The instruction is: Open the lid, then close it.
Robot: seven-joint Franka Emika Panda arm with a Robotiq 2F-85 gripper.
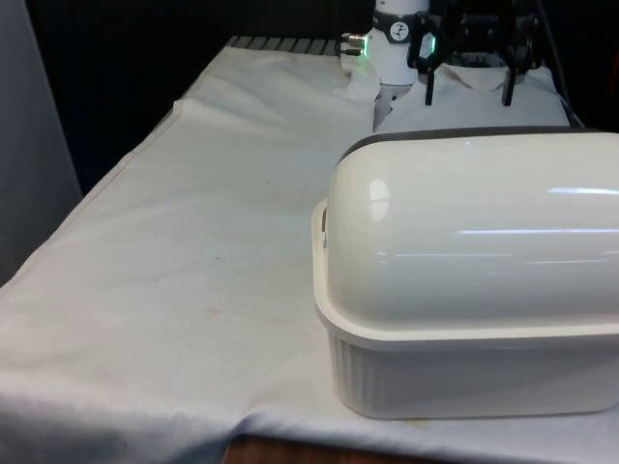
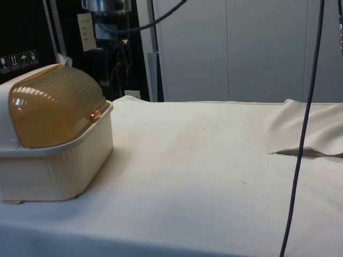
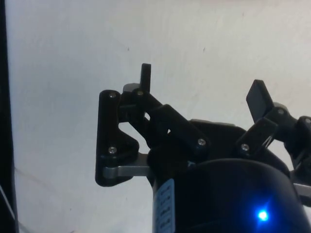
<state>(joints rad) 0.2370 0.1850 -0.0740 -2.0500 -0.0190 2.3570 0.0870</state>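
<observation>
On the desk, under a white cloth faintly stained and creased, with a raised fold toward the side view's right: one cream bread box, ribbed along its base, at the near end on the front view's right and at the side view's left. Shut by a domed roll lid, amber and translucent in the side view, fully down to the front rim; seen from behind in the front view as a glossy white shell.

Beyond the far end, black curtains. Behind the side of the desk, pale panels and a dark recess carrying a strip of small handling pictograms, too small to read. One dark cable hanging across the side view's right.

Above the cloth behind the box, one black tool, raised clear of the box and touching nothing. In the wrist view, tool spread wide, two fingers well apart, nothing between them, bare white cloth beneath.
</observation>
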